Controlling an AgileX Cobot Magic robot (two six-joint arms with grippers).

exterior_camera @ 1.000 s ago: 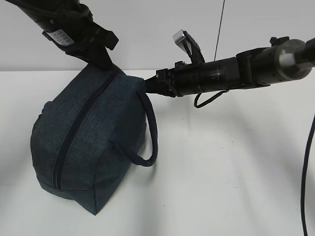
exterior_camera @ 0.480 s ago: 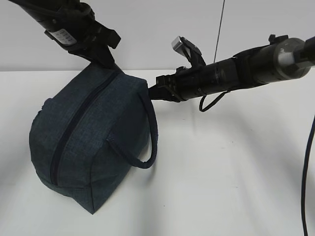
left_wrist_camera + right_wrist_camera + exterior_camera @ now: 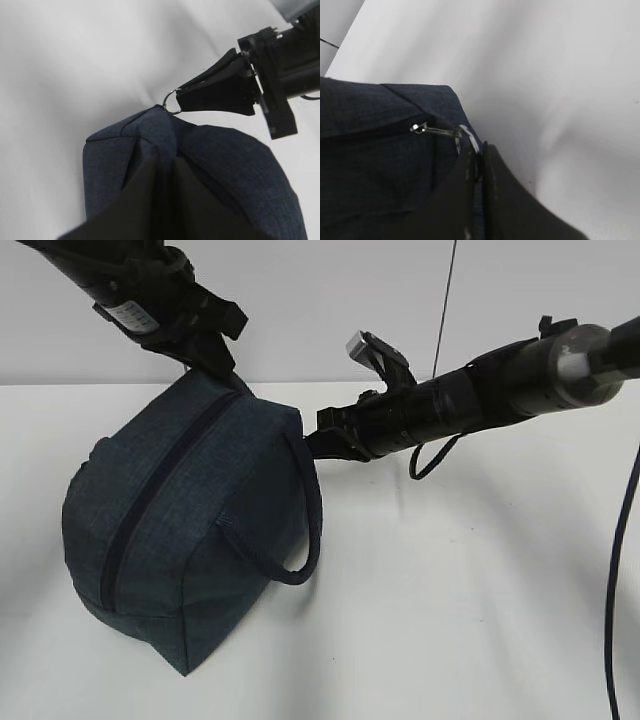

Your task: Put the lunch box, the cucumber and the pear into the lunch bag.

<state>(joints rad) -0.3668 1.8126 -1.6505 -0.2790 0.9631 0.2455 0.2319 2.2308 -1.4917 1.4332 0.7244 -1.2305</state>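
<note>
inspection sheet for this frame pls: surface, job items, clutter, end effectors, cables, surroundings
Surface: white table, bare where visible.
Job's things: lunch bag tilted on one corner, zipper closed; loop handle hangs at its side. Lunch box, cucumber, pear: nothing seen.
Clutter: nothing seen.
End effectors: left end effector shut, pinching the bag's fabric at its top end; right end effector shut on the silver ring pull.
Cables: black cable at right edge; short loop under right arm.
Surroundings: plain white wall.
</note>
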